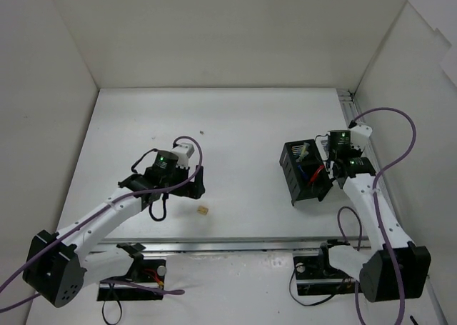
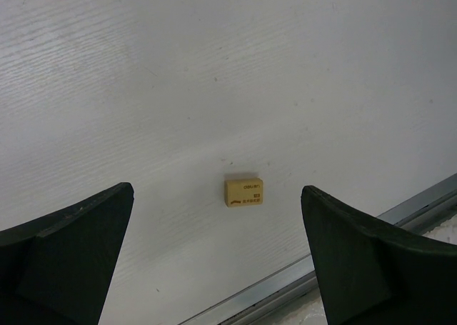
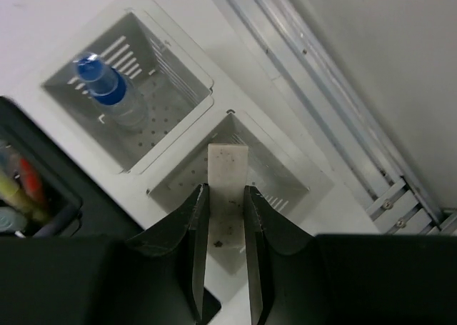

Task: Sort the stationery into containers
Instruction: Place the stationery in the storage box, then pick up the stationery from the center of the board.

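Note:
My right gripper (image 3: 223,196) is shut on a pale eraser block (image 3: 227,169) and holds it over one compartment of the white slotted box (image 3: 289,176). The box's other compartment (image 3: 171,68) holds the white blue-capped tube (image 3: 107,89). The black mesh organiser (image 1: 307,173) sits just left of this, with red and yellow pens (image 3: 21,186) inside it. My left gripper (image 2: 218,196) is open and empty above the table. A beige eraser (image 2: 243,192) lies flat ahead of it, between the finger lines; it also shows in the top view (image 1: 203,211). In the top view my right gripper (image 1: 337,156) hides the white box.
A metal rail (image 1: 235,243) runs along the table's near edge, just beyond the beige eraser (image 2: 357,248). White walls enclose the table at the left, back and right. A rail (image 3: 335,118) lies beside the white box. A small speck (image 1: 201,132) lies mid-table.

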